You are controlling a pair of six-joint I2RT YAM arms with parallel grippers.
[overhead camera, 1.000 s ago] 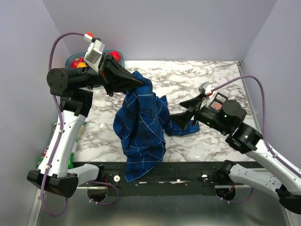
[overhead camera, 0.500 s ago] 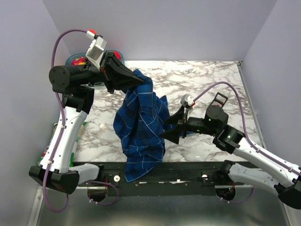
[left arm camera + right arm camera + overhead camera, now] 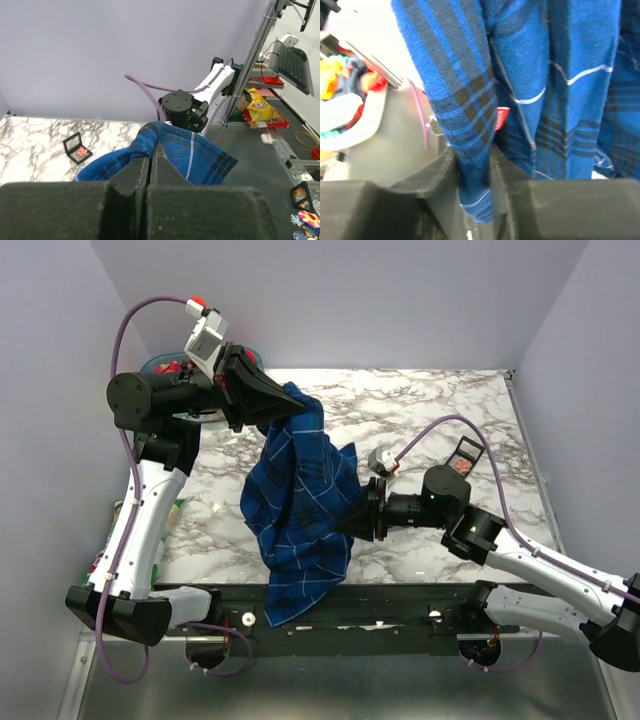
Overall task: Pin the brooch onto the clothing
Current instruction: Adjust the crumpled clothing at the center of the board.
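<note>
The clothing (image 3: pixel 300 490), a blue plaid shirt, hangs from my left gripper (image 3: pixel 297 412), which is shut on its top fold above the marble table. In the left wrist view the cloth (image 3: pixel 170 145) bunches at that gripper's (image 3: pixel 151 150) closed tips. My right gripper (image 3: pixel 342 526) reaches in from the right at the shirt's lower edge. In the right wrist view a hanging fold (image 3: pixel 465 115) sits pinched between that gripper's (image 3: pixel 471 150) fingers, next to a red label (image 3: pixel 502 117). The brooch (image 3: pixel 461 467) lies in a small black case (image 3: pixel 77 148) on the table behind the right arm.
A teal tray (image 3: pixel 160 365) with colourful items sits at the back left behind the left arm. The shirt's tail drapes over the black rail (image 3: pixel 400 602) at the table's near edge. Purple walls close in the back and sides.
My right arm has swung left to the shirt and its jaws have closed from wide open onto a hanging fold. The left gripper has kept its hold and barely moved.
</note>
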